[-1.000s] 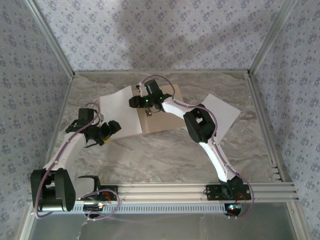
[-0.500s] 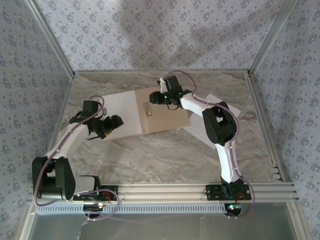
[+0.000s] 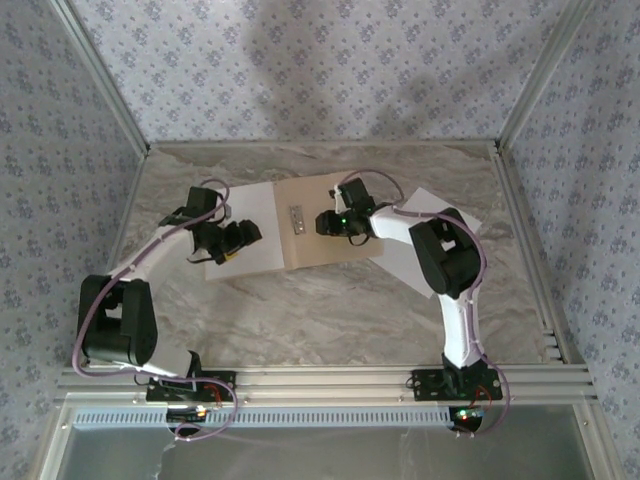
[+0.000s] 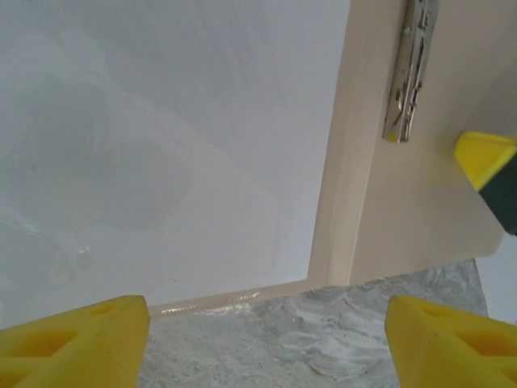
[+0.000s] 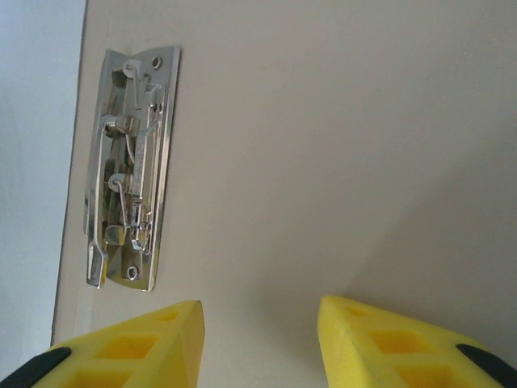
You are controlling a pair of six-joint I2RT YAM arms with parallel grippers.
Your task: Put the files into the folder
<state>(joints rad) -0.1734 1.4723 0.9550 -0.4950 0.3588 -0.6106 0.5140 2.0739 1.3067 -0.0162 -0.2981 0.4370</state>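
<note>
Hovering empty over folder (image 3: pixel 312 248), L gripper (image 4: pixel 263 333) wide at near edge, R gripper (image 5: pixel 260 327) half-open

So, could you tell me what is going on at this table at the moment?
Two robot arms are filing paper into an open tan cardboard folder. One white sheet lies on its left leaf, with the left end effector open above the sheet's near edge. The right end effector hovers open over the bare right leaf, beside the metal clip. The second white sheet lies on the table to the right, not yet filed.
</note>
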